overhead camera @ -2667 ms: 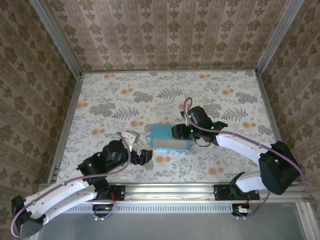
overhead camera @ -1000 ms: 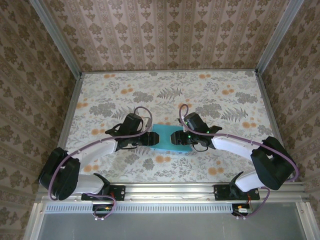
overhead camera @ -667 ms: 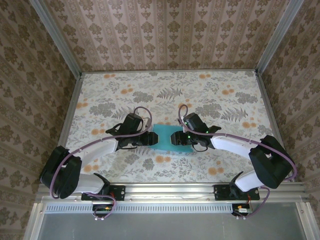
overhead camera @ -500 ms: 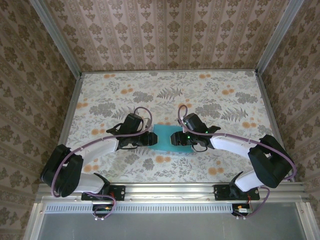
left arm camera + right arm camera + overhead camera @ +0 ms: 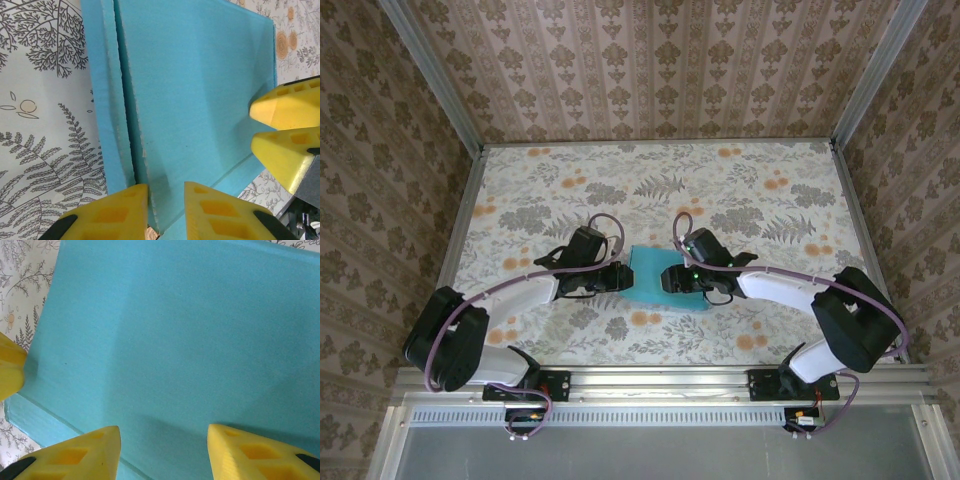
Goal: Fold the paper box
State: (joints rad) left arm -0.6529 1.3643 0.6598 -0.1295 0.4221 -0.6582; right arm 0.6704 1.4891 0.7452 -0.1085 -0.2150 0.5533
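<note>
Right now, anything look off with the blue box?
Nothing stands out. The turquoise-blue card paper box lies on the floral table with no visible tears; its layered edge in the left wrist view looks like a folded flap.

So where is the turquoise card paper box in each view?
Top external: the turquoise card paper box at mid-table.
Left wrist: from top centre down to lower right.
Right wrist: across centre and right, reaching the top edge.
Shared landmark: the floral table cover, at the left edge in both wrist views.

The floral-patterned table carries the turquoise paper box near its middle.
</note>
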